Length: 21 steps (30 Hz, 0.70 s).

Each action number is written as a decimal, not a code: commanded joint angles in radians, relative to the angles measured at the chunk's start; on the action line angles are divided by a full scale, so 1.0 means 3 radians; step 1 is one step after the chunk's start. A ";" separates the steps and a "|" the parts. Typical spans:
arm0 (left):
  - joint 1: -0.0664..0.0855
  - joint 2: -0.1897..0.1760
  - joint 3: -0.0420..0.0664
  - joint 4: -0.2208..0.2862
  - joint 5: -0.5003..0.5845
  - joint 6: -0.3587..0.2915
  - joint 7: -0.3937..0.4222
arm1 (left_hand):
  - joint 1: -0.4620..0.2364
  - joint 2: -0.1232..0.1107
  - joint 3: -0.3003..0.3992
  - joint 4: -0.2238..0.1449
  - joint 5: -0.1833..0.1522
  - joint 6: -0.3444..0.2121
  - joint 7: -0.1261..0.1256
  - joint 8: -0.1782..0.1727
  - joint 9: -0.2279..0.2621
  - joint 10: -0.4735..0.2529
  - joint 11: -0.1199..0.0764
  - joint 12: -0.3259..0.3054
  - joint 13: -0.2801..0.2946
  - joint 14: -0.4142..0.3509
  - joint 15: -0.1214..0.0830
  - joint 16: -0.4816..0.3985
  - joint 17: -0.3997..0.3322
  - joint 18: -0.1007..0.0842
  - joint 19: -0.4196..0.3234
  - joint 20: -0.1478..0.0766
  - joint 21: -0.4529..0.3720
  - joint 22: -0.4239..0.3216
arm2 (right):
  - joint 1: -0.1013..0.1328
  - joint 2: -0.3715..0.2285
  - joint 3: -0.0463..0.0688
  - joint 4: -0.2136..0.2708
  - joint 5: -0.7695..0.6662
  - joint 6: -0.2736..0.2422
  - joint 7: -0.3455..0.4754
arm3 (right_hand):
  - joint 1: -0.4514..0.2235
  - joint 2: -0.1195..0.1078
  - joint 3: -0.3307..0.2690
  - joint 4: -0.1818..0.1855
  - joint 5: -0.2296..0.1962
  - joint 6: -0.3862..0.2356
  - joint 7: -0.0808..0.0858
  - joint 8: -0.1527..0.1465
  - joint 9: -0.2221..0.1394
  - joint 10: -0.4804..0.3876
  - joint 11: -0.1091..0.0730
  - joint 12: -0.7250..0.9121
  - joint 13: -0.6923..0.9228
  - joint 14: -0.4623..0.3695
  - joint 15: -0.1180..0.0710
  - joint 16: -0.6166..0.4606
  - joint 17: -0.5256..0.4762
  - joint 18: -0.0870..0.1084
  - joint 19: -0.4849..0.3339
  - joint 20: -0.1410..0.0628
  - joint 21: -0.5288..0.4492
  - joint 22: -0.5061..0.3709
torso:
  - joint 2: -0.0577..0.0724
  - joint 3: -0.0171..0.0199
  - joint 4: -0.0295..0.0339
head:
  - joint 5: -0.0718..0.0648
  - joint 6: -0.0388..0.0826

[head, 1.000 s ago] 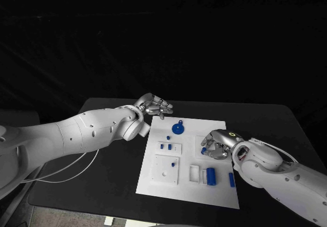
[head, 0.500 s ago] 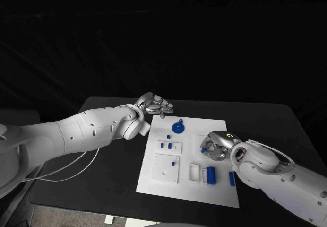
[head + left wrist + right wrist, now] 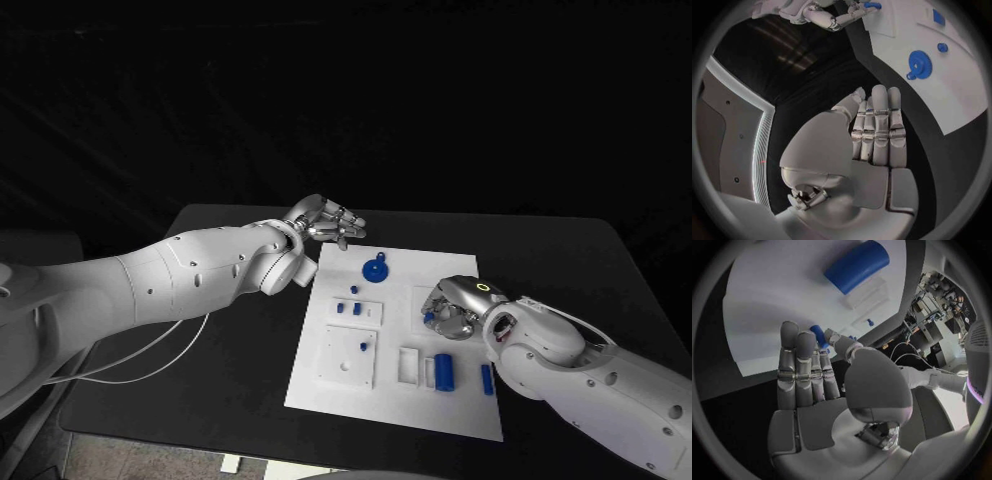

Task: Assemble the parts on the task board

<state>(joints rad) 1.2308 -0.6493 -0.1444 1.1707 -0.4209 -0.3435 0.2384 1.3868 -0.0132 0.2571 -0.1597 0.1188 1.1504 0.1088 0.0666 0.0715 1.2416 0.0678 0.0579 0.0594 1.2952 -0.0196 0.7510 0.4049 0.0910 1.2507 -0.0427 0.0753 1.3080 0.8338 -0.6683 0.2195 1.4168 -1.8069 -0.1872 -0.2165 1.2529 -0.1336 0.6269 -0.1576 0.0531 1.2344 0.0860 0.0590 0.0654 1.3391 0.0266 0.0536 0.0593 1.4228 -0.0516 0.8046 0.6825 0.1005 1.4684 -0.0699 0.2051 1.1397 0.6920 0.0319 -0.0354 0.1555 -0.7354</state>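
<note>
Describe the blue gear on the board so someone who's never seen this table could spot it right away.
Start at the white task board in the middle of the black table. Go to its far end, near the left hand, where the blue gear lies flat. It is the one round, toothed disc with a small tab at its rim; the other blue parts are short pegs and cylinders.

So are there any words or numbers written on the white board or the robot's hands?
No words or numbers can be read.
task board: plain white, no writing visible.
blue gear: no label visible.
left hand and right hand: bare silver, no writing.
</note>
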 commanded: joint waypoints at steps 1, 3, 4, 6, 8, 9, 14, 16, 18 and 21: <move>0.0000 0.0005 0.0002 0.0005 0.0020 0.0039 0.0023 | -0.0011 0.0024 -0.0016 0.0000 0.0017 -0.0013 0.0012 -0.0006 0.0003 -0.0028 -0.0004 0.0014 0.0001 0.0017 -0.0001 -0.0015 0.0004 -0.0003 0.0020 0.0012 -0.0010 0.0035 | -0.0015 0.0009 -0.0007 0.0024 -0.0075 -0.0205 0.0004 | 0.0014 0.0065 0.0031 -0.0043 -0.0001 0.0079 -0.0021 0.0021 0.0029 0.0076 -0.0020 0.0021 0.0008 0.0037 -0.0027 0.0022 0.0011 0.0029 0.0115 -0.0037 0.0040 0.0029 | 0.0000 0.0000 0.0000 | -0.0001 0.0001; -0.0001 0.0005 0.0002 0.0005 0.0020 0.0039 0.0024 | -0.0011 0.0024 -0.0016 0.0000 0.0017 -0.0013 0.0012 -0.0006 0.0003 -0.0028 -0.0004 0.0014 0.0001 0.0017 -0.0001 -0.0015 0.0004 -0.0003 0.0020 0.0012 -0.0010 0.0035 | -0.0017 0.0005 -0.0007 0.0037 -0.0078 -0.0291 0.0007 | -0.0001 0.0063 0.0072 -0.0059 0.0002 0.0109 -0.0029 0.0021 0.0034 0.0109 -0.0030 0.0024 0.0009 0.0050 -0.0038 0.0021 0.0018 0.0024 0.0115 -0.0048 0.0064 0.0050 | -0.0001 0.0000 0.0000 | 0.0002 0.0002; -0.0001 0.0005 0.0002 0.0005 0.0020 0.0039 0.0025 | -0.0011 0.0024 -0.0016 0.0000 0.0017 -0.0013 0.0012 -0.0006 0.0003 -0.0028 -0.0004 0.0014 0.0001 0.0017 -0.0001 -0.0015 0.0004 -0.0003 0.0020 0.0012 -0.0010 0.0035 | -0.0018 0.0002 -0.0007 0.0046 -0.0073 -0.0326 0.0010 | -0.0010 0.0059 0.0094 -0.0066 0.0005 0.0122 -0.0033 0.0022 0.0035 0.0123 -0.0035 0.0025 0.0010 0.0057 -0.0042 0.0018 0.0023 0.0022 0.0114 -0.0053 0.0077 0.0062 | -0.0001 0.0000 0.0000 | 0.0002 0.0002; -0.0002 0.0004 0.0002 0.0005 0.0020 0.0040 0.0026 | -0.0011 0.0024 -0.0016 0.0000 0.0017 -0.0013 0.0012 -0.0006 0.0003 -0.0028 -0.0004 0.0014 0.0001 0.0017 -0.0001 -0.0015 0.0004 -0.0003 0.0020 0.0012 -0.0010 0.0035 | -0.0020 -0.0009 -0.0007 0.0068 -0.0058 -0.0380 0.0015 | -0.0025 0.0052 0.0122 -0.0077 0.0005 0.0136 -0.0037 0.0020 0.0036 0.0136 -0.0038 0.0024 0.0010 0.0063 -0.0048 0.0011 0.0032 0.0019 0.0109 -0.0060 0.0097 0.0082 | -0.0002 0.0000 0.0000 | 0.0014 0.0003; -0.0003 0.0002 0.0002 0.0004 0.0020 0.0039 0.0027 | -0.0010 0.0025 -0.0016 -0.0002 0.0019 -0.0012 0.0012 -0.0005 0.0003 -0.0028 -0.0004 0.0014 0.0001 0.0017 -0.0002 -0.0015 0.0004 -0.0002 0.0022 0.0011 -0.0010 0.0036 | -0.0020 -0.0022 -0.0004 0.0089 -0.0040 -0.0415 0.0020 | -0.0036 0.0050 0.0142 -0.0085 0.0005 0.0143 -0.0038 0.0017 0.0035 0.0145 -0.0041 0.0022 0.0009 0.0068 -0.0053 0.0003 0.0046 0.0017 0.0104 -0.0066 0.0113 0.0101 | -0.0001 0.0001 0.0000 | 0.0018 0.0003; -0.0003 0.0001 0.0002 0.0002 0.0020 0.0039 0.0028 | -0.0010 0.0025 -0.0016 -0.0002 0.0019 -0.0012 0.0012 -0.0005 0.0003 -0.0028 -0.0004 0.0014 0.0001 0.0017 -0.0002 -0.0015 0.0004 -0.0002 0.0022 0.0011 -0.0010 0.0036 | -0.0021 -0.0036 0.0004 0.0113 -0.0023 -0.0446 0.0028 | -0.0039 0.0051 0.0147 -0.0087 0.0006 0.0147 -0.0038 0.0016 0.0035 0.0148 -0.0041 0.0020 0.0008 0.0068 -0.0054 0.0000 0.0051 0.0017 0.0103 -0.0068 0.0117 0.0106 | -0.0002 0.0000 0.0000 | 0.0022 0.0002; -0.0004 -0.0003 0.0002 -0.0004 0.0020 0.0038 0.0030 | -0.0010 0.0025 -0.0016 -0.0002 0.0019 -0.0012 0.0012 -0.0005 0.0003 -0.0028 -0.0004 0.0014 0.0001 0.0017 -0.0002 -0.0015 0.0004 -0.0002 0.0022 0.0011 -0.0010 0.0036 | -0.0021 -0.0076 0.0063 0.0190 0.0061 -0.0498 0.0044 | -0.0037 0.0053 0.0153 -0.0089 0.0007 0.0153 -0.0041 0.0019 0.0036 0.0155 -0.0043 0.0024 0.0010 0.0069 -0.0057 -0.0003 0.0057 0.0018 0.0102 -0.0069 0.0119 0.0111 | -0.0003 0.0000 -0.0001 | 0.0045 -0.0004; -0.0004 -0.0004 0.0002 -0.0006 0.0020 0.0038 0.0032 | -0.0010 0.0025 -0.0016 -0.0002 0.0019 -0.0012 0.0012 -0.0005 0.0003 -0.0028 -0.0004 0.0014 0.0001 0.0017 -0.0002 -0.0015 0.0004 -0.0002 0.0022 0.0011 -0.0010 0.0036 | -0.0021 -0.0095 0.0103 0.0240 0.0119 -0.0512 0.0052 | -0.0041 0.0053 0.0159 -0.0090 0.0008 0.0156 -0.0043 0.0019 0.0036 0.0157 -0.0044 0.0022 0.0009 0.0071 -0.0060 -0.0005 0.0063 0.0019 0.0102 -0.0073 0.0122 0.0115 | -0.0002 0.0000 -0.0001 | 0.0058 -0.0005; -0.0004 -0.0005 0.0002 -0.0006 0.0020 0.0038 0.0032 | -0.0011 0.0025 -0.0015 -0.0004 0.0020 -0.0011 0.0012 -0.0005 0.0004 -0.0029 -0.0003 0.0014 0.0001 0.0018 -0.0002 -0.0014 0.0005 -0.0001 0.0023 0.0011 -0.0009 0.0037 | -0.0021 -0.0108 0.0129 0.0287 0.0174 -0.0521 0.0061 | -0.0041 0.0055 0.0162 -0.0091 0.0010 0.0157 -0.0042 0.0019 0.0036 0.0159 -0.0044 0.0023 0.0010 0.0070 -0.0062 -0.0006 0.0065 0.0020 0.0102 -0.0074 0.0122 0.0116 | -0.0001 0.0001 -0.0002 | 0.0070 -0.0010; -0.0005 -0.0005 0.0002 -0.0007 0.0020 0.0038 0.0033 | -0.0011 0.0025 -0.0015 -0.0004 0.0020 -0.0011 0.0012 -0.0005 0.0004 -0.0029 -0.0003 0.0014 0.0001 0.0018 -0.0002 -0.0014 0.0005 -0.0001 0.0023 0.0011 -0.0009 0.0037 | -0.0021 -0.0113 0.0155 0.0366 0.0287 -0.0528 0.0088 | -0.0044 0.0057 0.0165 -0.0091 0.0015 0.0157 -0.0043 0.0019 0.0036 0.0160 -0.0044 0.0023 0.0010 0.0071 -0.0063 -0.0008 0.0069 0.0020 0.0103 -0.0075 0.0123 0.0118 | -0.0002 0.0002 -0.0005 | 0.0087 -0.0011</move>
<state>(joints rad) 1.2296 -0.6518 -0.1444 1.1675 -0.4209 -0.3427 0.2389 1.3868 -0.0132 0.2571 -0.1598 0.1188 1.1505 0.1088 0.0666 0.0715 1.2416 0.0678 0.0579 0.0594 1.2952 -0.0196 0.7510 0.4047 0.0909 1.2507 -0.0427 0.0753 1.3077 0.8283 -0.7032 0.2653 1.5146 -1.7725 -0.3209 -0.2116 1.2426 -0.1237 0.6723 -0.1851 0.0516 1.2645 0.0834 0.0607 0.0654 1.3814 0.0123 0.0605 0.0611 1.4436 -0.0655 0.8085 0.7019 0.0902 1.4651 -0.0840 0.2355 1.1735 0.6912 0.0321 -0.0360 0.1770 -0.7380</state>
